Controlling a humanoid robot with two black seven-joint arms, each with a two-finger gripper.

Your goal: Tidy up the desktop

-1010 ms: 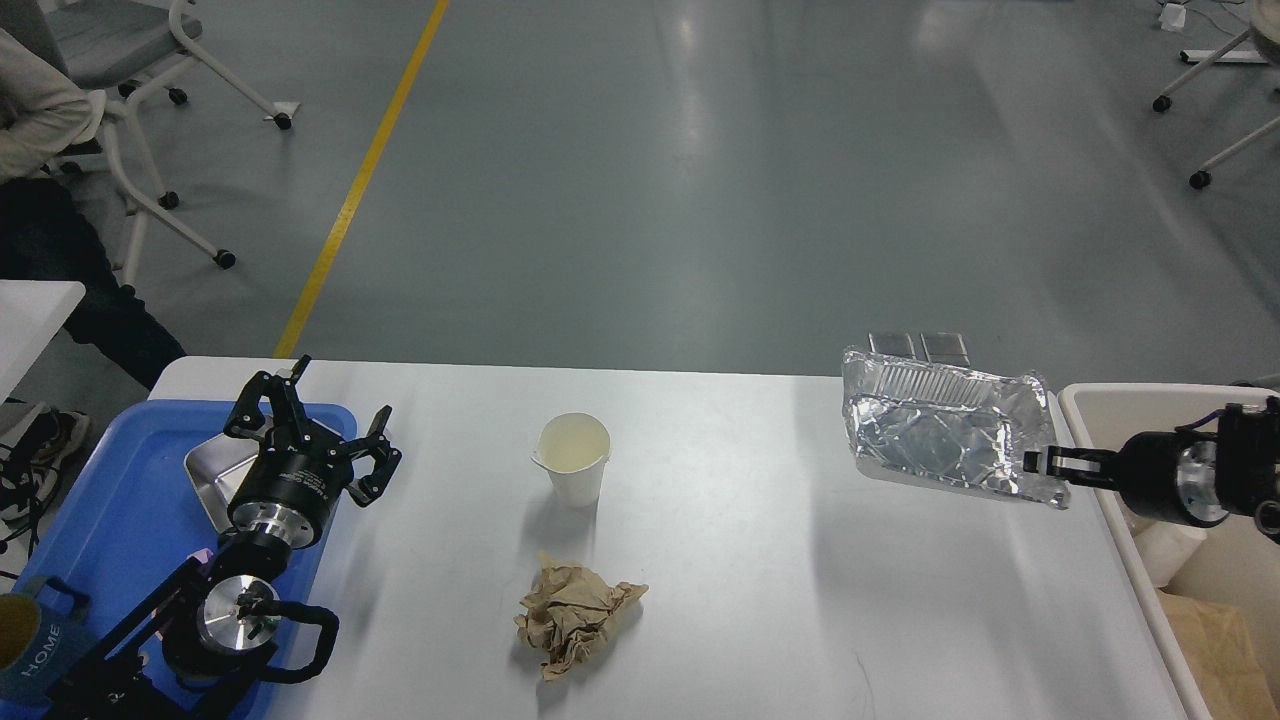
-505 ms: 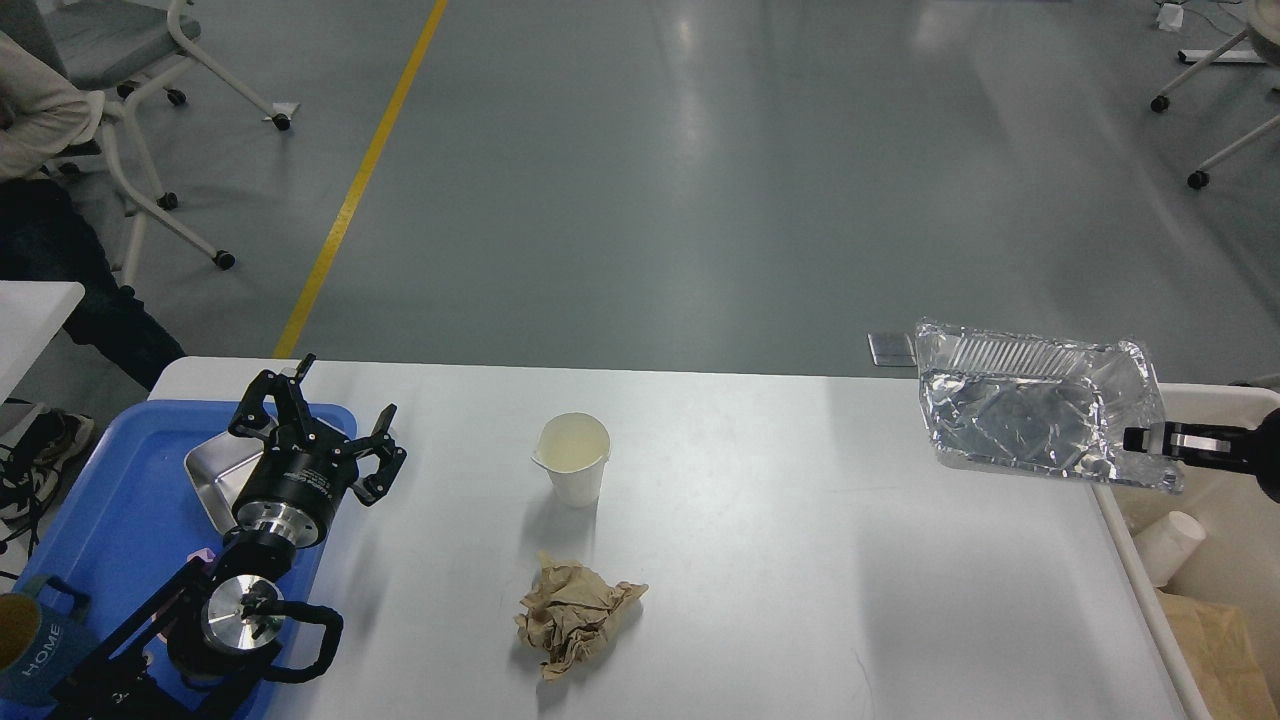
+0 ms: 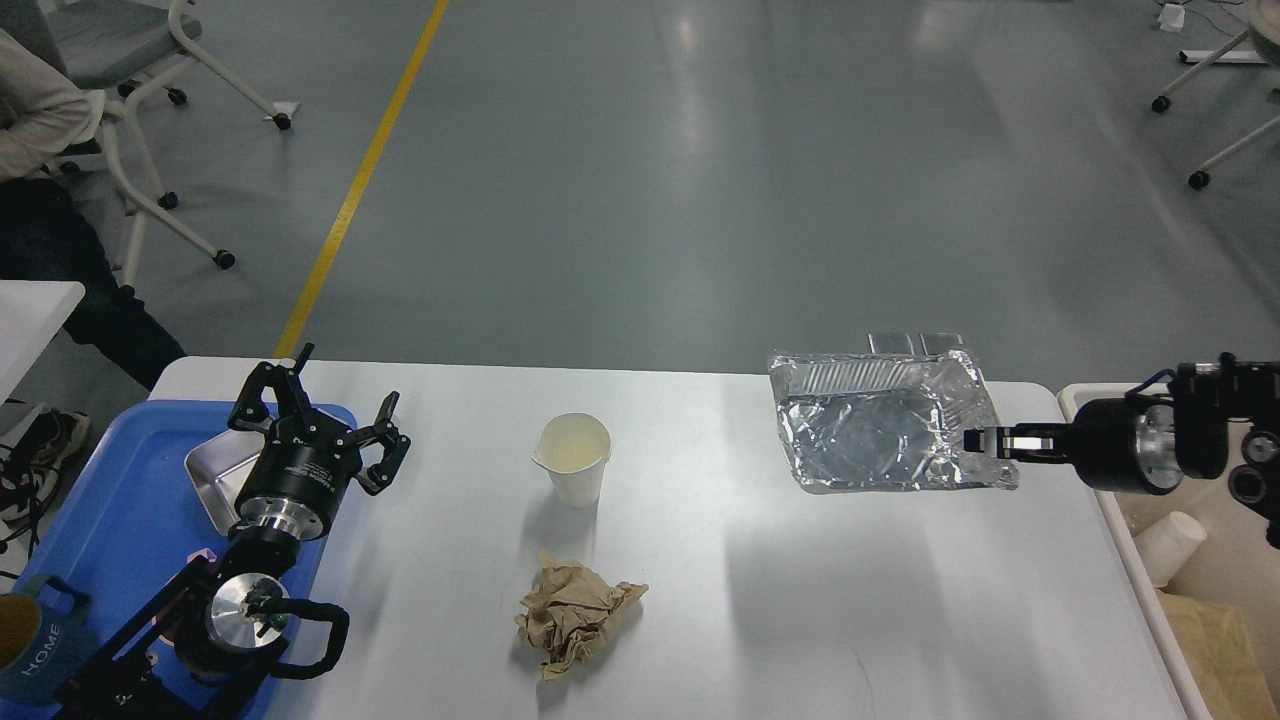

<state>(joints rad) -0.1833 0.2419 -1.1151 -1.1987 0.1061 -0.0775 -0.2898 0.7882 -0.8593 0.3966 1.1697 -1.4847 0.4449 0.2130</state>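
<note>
Right tool [image 3: 985,442] gripping one foil tray [image 3: 880,422].

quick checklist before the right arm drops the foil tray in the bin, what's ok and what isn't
1. Right gripper jaws pinching the foil tray rim: ok.
2. Foil tray over the bin: not ok, it hangs over the desktop.
3. Tray empty: ok.
4. Room in the bin: cannot tell; it is partly out of view.
5. Left gripper open and empty, clear of the path: ok.
6. Paper cup and crumpled paper left on the desktop: not ok.
</note>
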